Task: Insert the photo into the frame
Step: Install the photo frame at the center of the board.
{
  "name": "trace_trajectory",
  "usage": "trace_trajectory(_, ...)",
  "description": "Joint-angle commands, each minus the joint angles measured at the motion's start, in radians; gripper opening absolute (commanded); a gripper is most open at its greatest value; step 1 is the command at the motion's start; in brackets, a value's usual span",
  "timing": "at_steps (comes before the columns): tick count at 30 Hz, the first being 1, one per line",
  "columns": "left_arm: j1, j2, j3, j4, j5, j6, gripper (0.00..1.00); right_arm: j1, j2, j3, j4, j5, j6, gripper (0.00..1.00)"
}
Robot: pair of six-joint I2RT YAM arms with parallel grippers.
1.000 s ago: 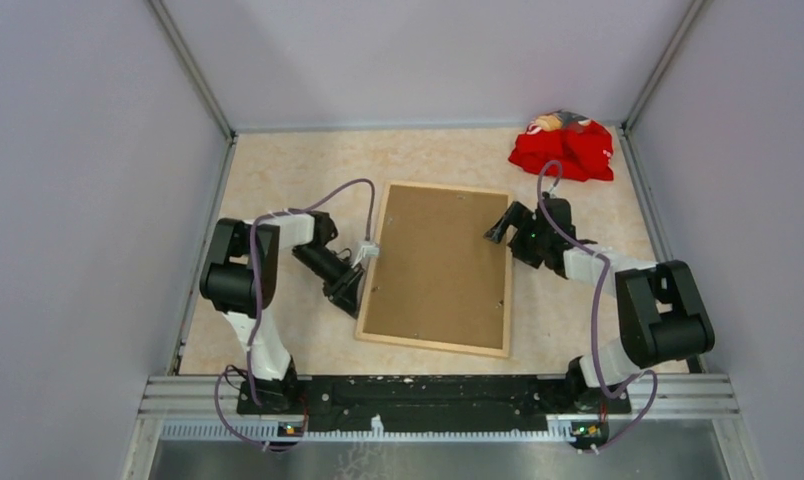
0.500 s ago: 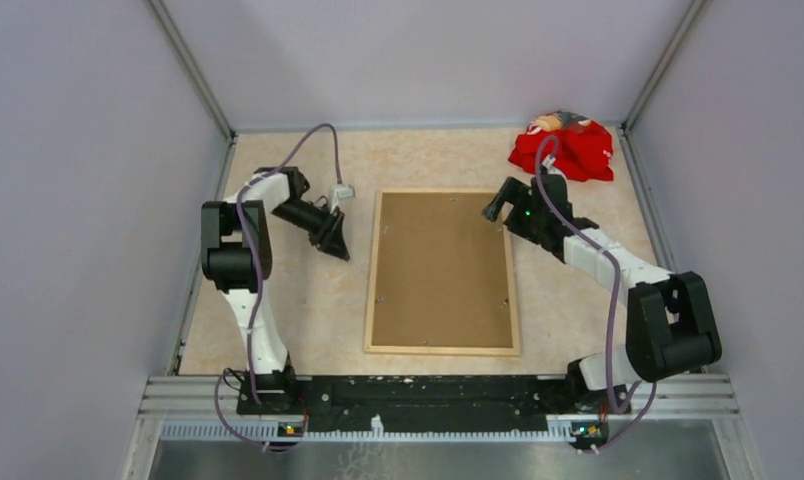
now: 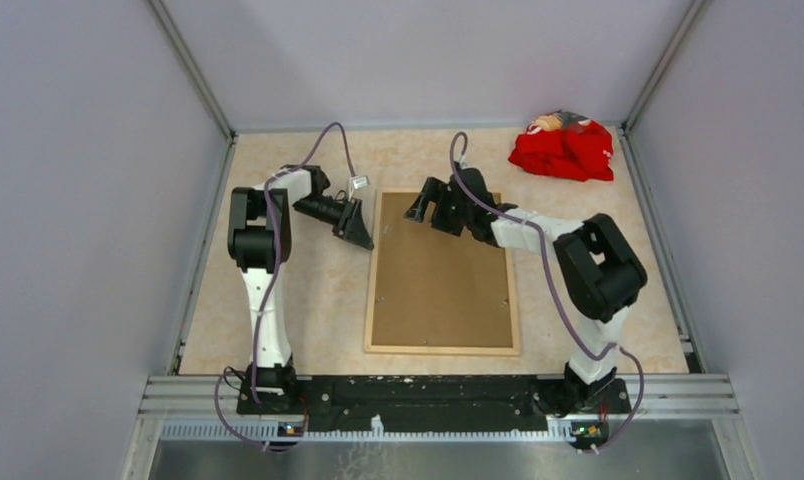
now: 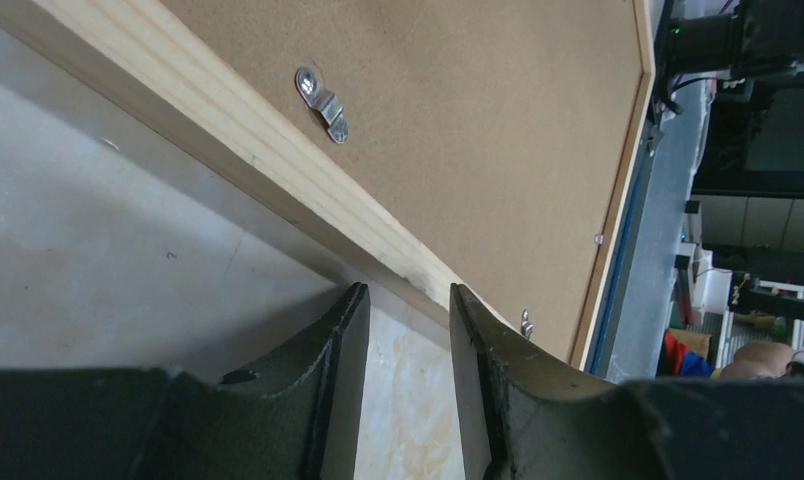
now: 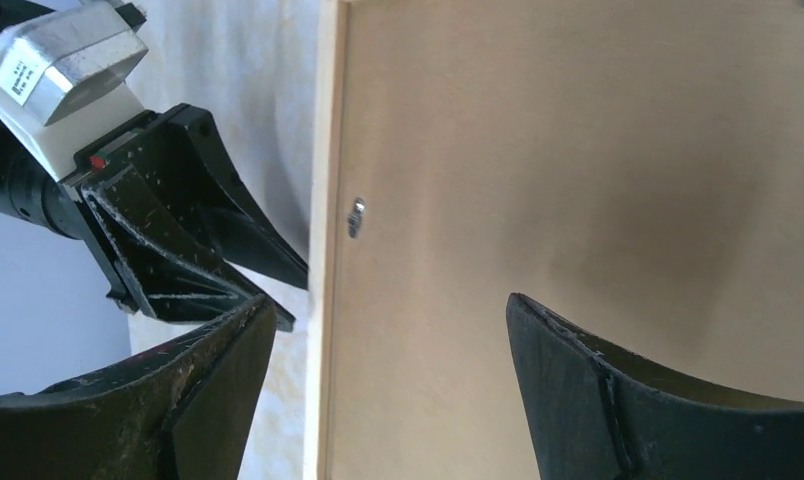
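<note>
The frame (image 3: 372, 280) lies face down on the table, its light wood rim around the brown backing board (image 3: 443, 270). The photo is hidden. My left gripper (image 3: 361, 232) is at the frame's far left corner, slightly open and empty. In the left wrist view its tips (image 4: 408, 290) touch the frame's rim (image 4: 238, 130), with bare table between them. My right gripper (image 3: 418, 205) is wide open and empty just above the board's far left part. In the right wrist view (image 5: 388, 300) it straddles the rim (image 5: 328, 200) and the board (image 5: 578, 150).
A red cloth bundle (image 3: 563, 148) lies at the far right corner. Small metal turn clips (image 4: 323, 103) (image 5: 356, 217) sit along the board's edge. Enclosure walls close in left, right and back. A metal rail (image 3: 428, 395) runs along the near edge.
The frame has turned from tilted to square with the table. My left gripper has moved to the frame's far left corner. My right gripper has swung from the far right corner toward the far left.
</note>
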Motion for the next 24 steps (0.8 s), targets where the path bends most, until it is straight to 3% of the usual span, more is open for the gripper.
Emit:
trace_trajectory(1, 0.002, 0.013, 0.037, 0.020, 0.067, -0.036, 0.40, 0.044, 0.104, 0.138, 0.091, -0.050, 0.047, 0.84)
trace_trajectory(10, -0.010, 0.019, -0.034, 0.172, -0.019, -0.150, 0.27, 0.089, 0.268, 0.267, 0.139, -0.110, 0.128, 0.81)
trace_trajectory(24, -0.011, 0.003, -0.078, 0.208, -0.036, -0.157, 0.24, 0.121, 0.312, 0.265, 0.172, -0.125, 0.170, 0.78)
